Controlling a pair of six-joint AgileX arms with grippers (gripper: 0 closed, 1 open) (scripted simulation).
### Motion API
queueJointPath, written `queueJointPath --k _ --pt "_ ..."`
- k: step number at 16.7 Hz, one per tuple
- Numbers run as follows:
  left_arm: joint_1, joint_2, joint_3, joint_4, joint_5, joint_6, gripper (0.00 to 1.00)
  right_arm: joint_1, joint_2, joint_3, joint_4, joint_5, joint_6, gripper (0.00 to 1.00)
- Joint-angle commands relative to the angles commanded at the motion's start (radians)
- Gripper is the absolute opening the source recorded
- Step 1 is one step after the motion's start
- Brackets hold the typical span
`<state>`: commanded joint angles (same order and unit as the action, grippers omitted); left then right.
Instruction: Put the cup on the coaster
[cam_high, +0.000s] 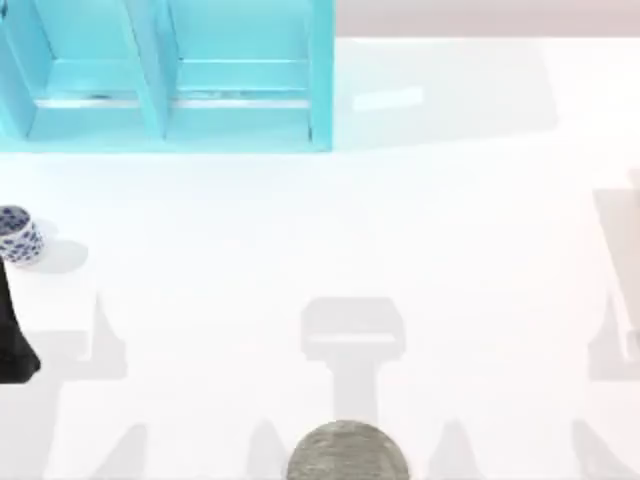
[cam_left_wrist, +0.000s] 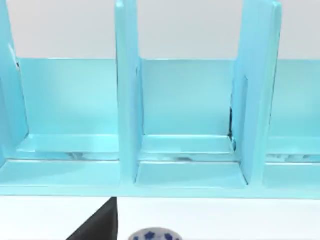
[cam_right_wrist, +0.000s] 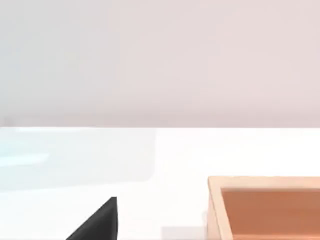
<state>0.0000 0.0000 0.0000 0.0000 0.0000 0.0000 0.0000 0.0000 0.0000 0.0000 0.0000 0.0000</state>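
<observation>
Left gripper sitting at table's left edge just beside small blue-speckled white cup, finger state indiscernible; flat round mottled grey coaster lying well apart, near front edge; blue shelf unit standing behind

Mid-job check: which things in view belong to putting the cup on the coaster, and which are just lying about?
Job:
- cup, far left of the table
- coaster, near edge, centre
- left hand, just near side of the cup

Lying about:
- blue shelf unit, far left
- wooden box, in the right wrist view

table: white | blue shelf unit: far left | wall: pale
</observation>
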Motion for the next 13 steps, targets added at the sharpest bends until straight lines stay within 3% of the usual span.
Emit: queueJointPath --k 6,13 --pt "0.004 0.102 0.102 -0.082 0.010 0.102 1.00 0.000 0.000 0.000 0.000 0.000 0.000 1.00" --pt "0.026 0.662 0.624 -0.440 0.035 0.616 1.00 0.000 0.000 0.000 0.000 0.000 0.000 1.00"
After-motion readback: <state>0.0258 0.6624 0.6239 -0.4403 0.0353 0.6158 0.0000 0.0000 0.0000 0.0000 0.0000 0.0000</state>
